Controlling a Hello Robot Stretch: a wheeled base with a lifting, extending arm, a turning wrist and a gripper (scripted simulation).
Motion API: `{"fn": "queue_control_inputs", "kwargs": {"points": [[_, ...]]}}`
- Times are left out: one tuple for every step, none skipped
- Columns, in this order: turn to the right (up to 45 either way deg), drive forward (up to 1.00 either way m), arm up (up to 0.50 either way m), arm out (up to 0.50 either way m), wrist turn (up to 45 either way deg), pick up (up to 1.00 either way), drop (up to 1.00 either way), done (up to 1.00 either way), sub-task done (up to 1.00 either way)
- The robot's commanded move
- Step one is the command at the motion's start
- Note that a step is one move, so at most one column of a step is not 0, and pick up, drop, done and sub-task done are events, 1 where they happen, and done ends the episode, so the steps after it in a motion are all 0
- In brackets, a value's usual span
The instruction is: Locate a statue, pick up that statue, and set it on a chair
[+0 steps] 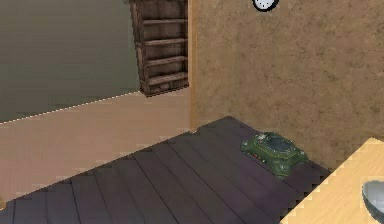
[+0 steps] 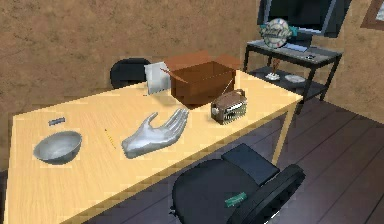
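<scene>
- Since you need a statue first, look at the silver hand statue (image 2: 155,133) lying on the wooden surface (image 2: 95,170).
- It lies flat near the middle of the surface, between the grey bowl (image 2: 58,148) and a small brown thing like a radio (image 2: 230,106). A brown box (image 2: 205,78) stands behind it, a little apart.
- The statue's long side runs on a slant. Its wrist end is lower and toward the arm side view's left, and its fingers point up and right toward the box.
- You cannot tell what state the jaws are in, so do not count on them being ready.
- The statue sits a little left of the middle of the arm side view. I think you may need to roll the base a bit so the reach lines up with it, and then come across its thin wrist part.
- A black chair (image 2: 235,190) stands at the near edge of the surface, right of the statue. It looks like a good place to set the statue, but it could get in the way of the reach.
- Another dark chair (image 2: 130,70) stands at the far side.
</scene>
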Motion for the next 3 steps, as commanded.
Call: {"fn": "queue_control_inputs", "kwargs": {"points": [[0.0, 0.0, 0.5, 0.0, 0.0, 0.0, 0.0, 0.0, 0.0], [0.0, 0.0, 0.32, 0.0, 0.0, 0.0, 0.0, 0.0, 0.0], [0.0, 0.0, 0.0, 0.46, 0.0, 0.0, 0.0, 0.0, 0.0]]}}
